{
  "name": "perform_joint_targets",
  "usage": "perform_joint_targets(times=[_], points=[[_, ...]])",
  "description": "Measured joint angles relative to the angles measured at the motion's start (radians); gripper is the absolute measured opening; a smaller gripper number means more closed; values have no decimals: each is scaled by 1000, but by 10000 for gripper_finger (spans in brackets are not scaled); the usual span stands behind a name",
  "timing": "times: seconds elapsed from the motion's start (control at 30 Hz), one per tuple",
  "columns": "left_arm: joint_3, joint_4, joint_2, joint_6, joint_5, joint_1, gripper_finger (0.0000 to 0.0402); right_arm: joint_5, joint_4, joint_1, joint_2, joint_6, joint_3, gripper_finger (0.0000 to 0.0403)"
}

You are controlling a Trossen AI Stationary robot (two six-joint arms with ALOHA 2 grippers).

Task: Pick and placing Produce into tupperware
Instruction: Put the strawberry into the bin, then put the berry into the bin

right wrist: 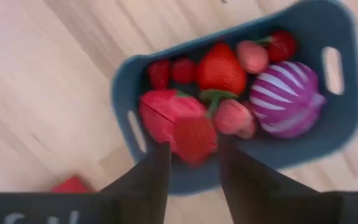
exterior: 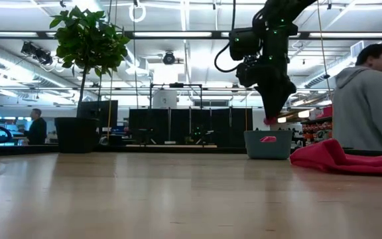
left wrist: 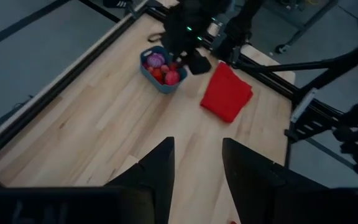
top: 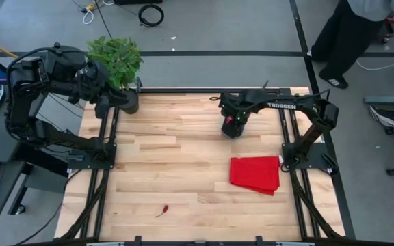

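Blue plastic: the tupperware [right wrist: 241, 99] sits on the table [top: 183, 157] near the far edge, right of centre, directly under the right gripper [right wrist: 194, 158].
Contents: the produce [right wrist: 219, 68] nearly fills it, strawberries and other red and pink pieces, plus a purple striped one [right wrist: 288, 96] at one end.
Right gripper: it hangs just above the tub, fingers spread a little around a red piece [right wrist: 194, 140]; whether they pinch it or have let go, I cannot tell.
Left gripper [left wrist: 194, 165]: parked over the far left corner beside the plant pot [top: 128, 99], fingers spread, nothing between them.
Stray piece: one small red item [top: 161, 210] lies alone near the table's near edge, left of centre, apparently not yet collected.
Red cloth [top: 255, 174]: folded flat near the right edge, apart from the tub.
Risk: the tub looks crowded, so a piece released high could bounce or roll over the rim; a descending finger could also nudge the light tub.
Hidden: from above, the right arm covers the tub entirely; the stray piece is too small to identify.
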Motion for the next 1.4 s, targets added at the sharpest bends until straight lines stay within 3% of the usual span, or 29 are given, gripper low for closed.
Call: perform_joint_targets(times=[0.3, 0.57, 0.7, 0.93, 1.1, 1.23, 1.4], points=[[0, -1, 0, -35, -16, -1, 133, -5, 51, 3, 0, 87, -32, 190], [-3, -54, 28, -58, -8, -63, 143, -242, 146, 68, -50, 245, -29, 186], [-82, -42, 34, -122, 55, -138, 142, -269, 226, 151, -90, 255, -28, 181], [-387, -37, 35, -255, 59, -314, 127, -169, 259, 280, -130, 265, -28, 181], [-651, 87, 34, -420, 70, -473, 119, -107, 257, 336, -133, 318, -28, 181], [-849, 315, 34, -560, 113, -608, 117, -75, 257, 361, -133, 341, -28, 180], [-1075, 719, 34, -739, 126, -753, 123, -57, 258, 366, -133, 356, -28, 181]])
